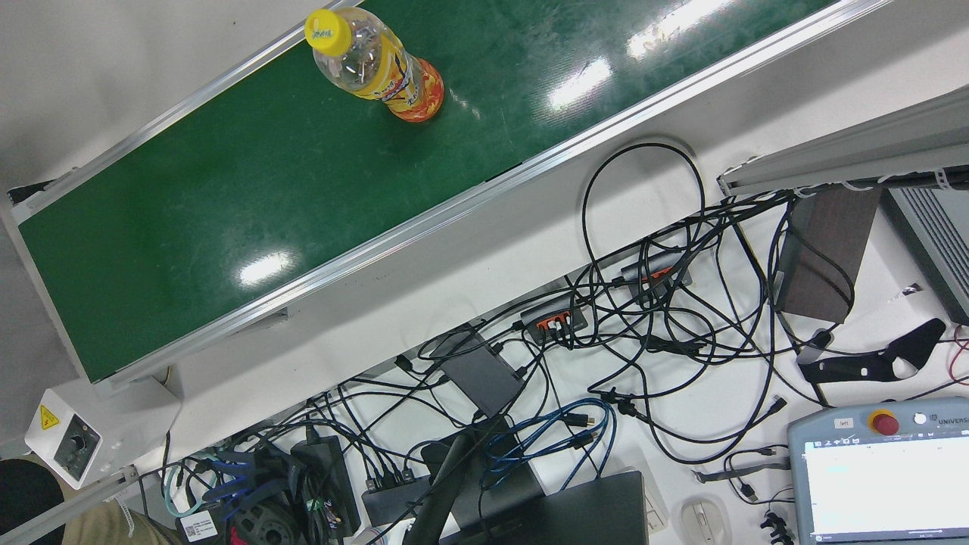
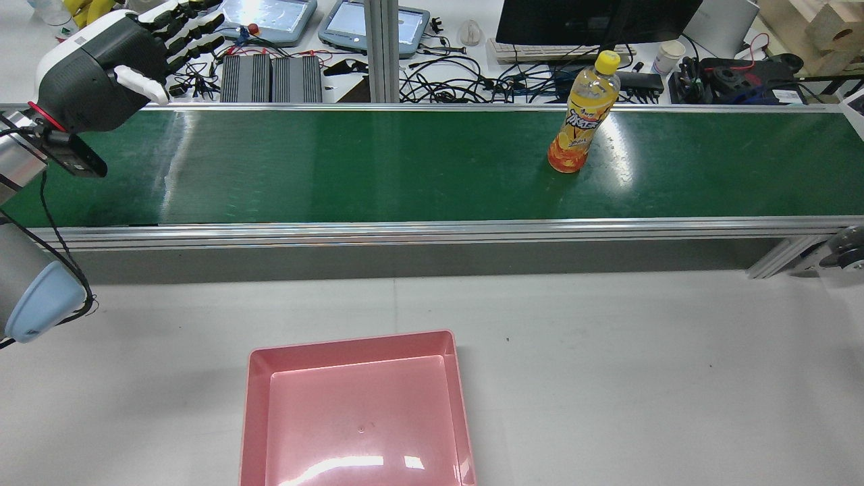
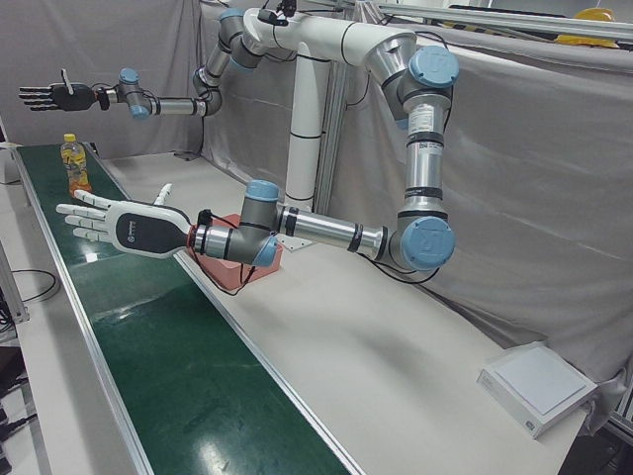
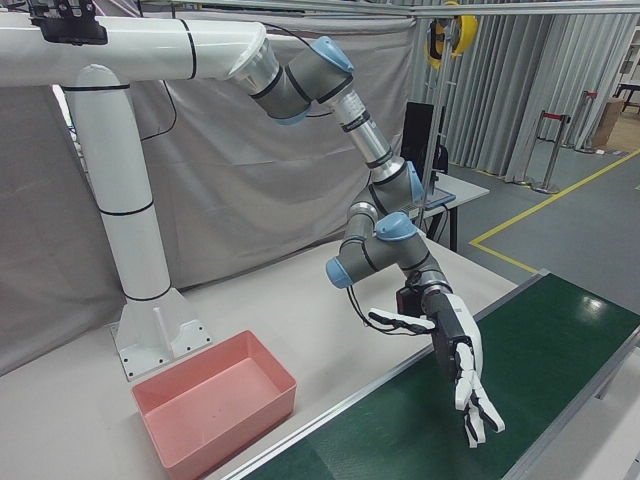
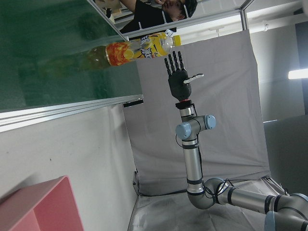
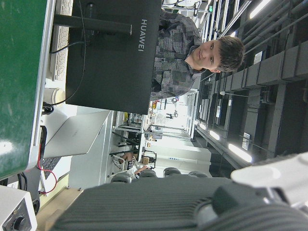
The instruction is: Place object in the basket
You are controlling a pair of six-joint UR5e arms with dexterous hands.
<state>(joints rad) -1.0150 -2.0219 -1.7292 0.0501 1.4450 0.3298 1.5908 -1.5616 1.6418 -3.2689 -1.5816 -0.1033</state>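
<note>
The bottle (image 2: 582, 115) has not been picked up, so I judge the task to be at its very start, with every step left to do.

The green conveyor belt (image 2: 337, 162) runs left to right across the far side of the station as the rear view shows it. The white table (image 2: 607, 351) lies on its near side. The pink basket (image 2: 351, 341) sits on the table at the near edge, a little left of the middle, and it is empty.

The left hand (image 2: 101, 67) hangs over the left end of the belt with its fingers stretched out and apart, holding nothing. It is well apart from the bottle, with most of the belt between them. The right hand (image 3: 54, 96) is raised in the air at the right end of the belt, beyond the bottle. Its fingers are straight and a little apart, and it is empty too. It is to the side of the bottle and touches nothing.

The bottle stands upright on the right part of the belt, nearer the far rail than the near one. It is clear plastic with an orange and yellow label and a yellow cap.

What remains, as I read it: a hand must come down to the bottle, close around it, lift it off the belt, carry it across the near rail to the basket and let go. The right hand looks the better placed for the reach.
</note>
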